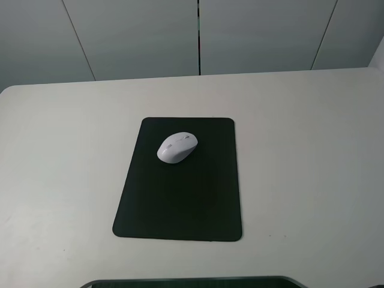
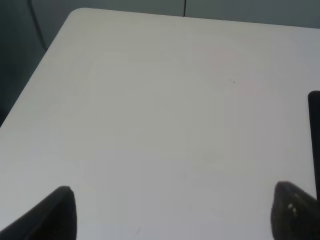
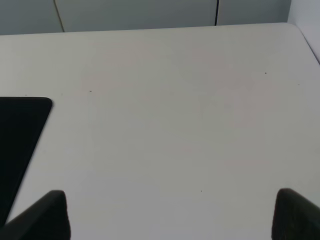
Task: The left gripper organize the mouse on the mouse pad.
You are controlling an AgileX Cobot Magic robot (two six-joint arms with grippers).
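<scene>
The white mouse [image 1: 177, 147] rests on the black mouse pad [image 1: 180, 192], on the pad's far half, turned at a slant. Neither arm shows in the exterior high view. In the left wrist view my left gripper [image 2: 172, 212] is open, its two dark fingertips [image 2: 55, 212] wide apart over bare table; a thin strip of the mouse pad [image 2: 315, 130] shows at the frame's edge. In the right wrist view my right gripper [image 3: 172, 215] is open too, above bare table, with a corner of the mouse pad [image 3: 20, 130] beside it. Neither wrist view shows the mouse.
The white table [image 1: 312, 180] carries only the pad and mouse. Grey wall panels [image 1: 198, 36] stand behind its far edge. A dark strip [image 1: 192, 282] runs along the near edge of the exterior high view.
</scene>
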